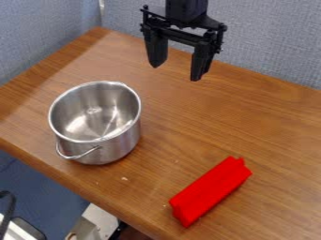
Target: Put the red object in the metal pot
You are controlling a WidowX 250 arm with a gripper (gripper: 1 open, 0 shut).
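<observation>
While the gripper hangs open over the table's far side, the red object lies near the front edge.
Its fingers point down, well apart; the metal pot stands left in view.

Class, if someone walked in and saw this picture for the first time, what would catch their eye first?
Most likely the bright red block, lying slantwise near the table's front edge. Next, the shiny metal pot at the left, its thin wire handle hanging down. Above them, the black gripper hovers with open jaws.
</observation>
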